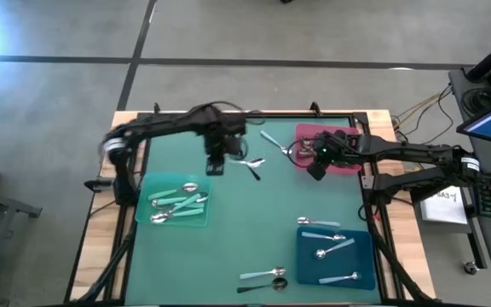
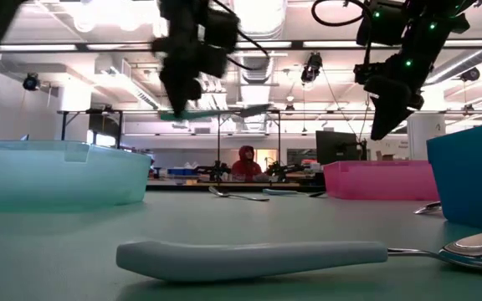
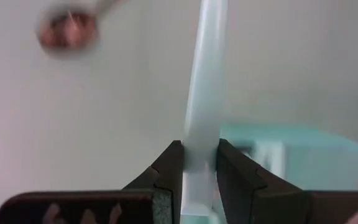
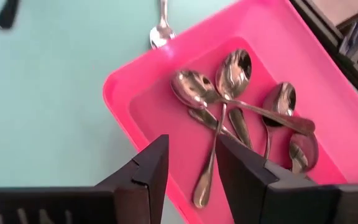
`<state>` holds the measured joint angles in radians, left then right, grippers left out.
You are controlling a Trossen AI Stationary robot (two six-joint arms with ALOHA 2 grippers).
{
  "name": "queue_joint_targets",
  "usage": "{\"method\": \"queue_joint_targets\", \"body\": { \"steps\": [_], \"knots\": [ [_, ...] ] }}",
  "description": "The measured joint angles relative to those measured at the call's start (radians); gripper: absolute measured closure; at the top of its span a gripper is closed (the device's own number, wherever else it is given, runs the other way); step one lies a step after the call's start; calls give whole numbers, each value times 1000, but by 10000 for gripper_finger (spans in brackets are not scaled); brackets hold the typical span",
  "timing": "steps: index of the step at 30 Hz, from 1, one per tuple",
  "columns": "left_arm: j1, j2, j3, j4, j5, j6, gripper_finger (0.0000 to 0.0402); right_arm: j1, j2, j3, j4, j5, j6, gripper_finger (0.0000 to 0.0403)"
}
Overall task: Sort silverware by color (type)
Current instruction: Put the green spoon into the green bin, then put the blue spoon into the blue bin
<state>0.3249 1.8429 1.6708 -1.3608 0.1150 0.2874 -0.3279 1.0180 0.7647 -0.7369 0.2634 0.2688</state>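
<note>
**Teal spoon in the air, bound for its tray**

From above, the left gripper (image 1: 215, 164) hangs near the teal tray (image 1: 180, 205), which holds about four spoons; carry level, release low.

Its wrist view shows fingers pinching a teal spoon (image 3: 202, 112).

The right gripper (image 4: 191, 165), spread and empty, hovers over the pink tray (image 4: 123, 93) with five metal spoons.

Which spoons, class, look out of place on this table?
Several spoons lie loose on the green table surface outside any tray: two near the front edge and a few mid-table. The left gripper holds a pale handle; the right gripper hovers empty over the pink tray.
</note>
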Motion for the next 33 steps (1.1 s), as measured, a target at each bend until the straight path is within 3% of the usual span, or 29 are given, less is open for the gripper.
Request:
{"method": "queue_joint_targets", "body": {
  "steps": [9,14,16,23,29,33],
  "knots": [
    [-152,-481,-473,29,3,-454,348,0,24,0,198,-1,-42,281],
    [-257,-686,-679,81,1,-709,347,0,130,0,345,-10,-54,282],
    [-285,-746,-746,78,2,-769,327,-2,189,2,393,-11,-79,284],
    [-303,-865,-884,95,-1,-912,258,-7,350,130,402,-9,-136,279],
    [-303,-874,-910,138,-19,-914,250,-53,483,242,398,-28,-172,262],
    [-303,-875,-910,186,-85,-877,253,-118,586,310,391,-158,-164,255]
  ]
}}
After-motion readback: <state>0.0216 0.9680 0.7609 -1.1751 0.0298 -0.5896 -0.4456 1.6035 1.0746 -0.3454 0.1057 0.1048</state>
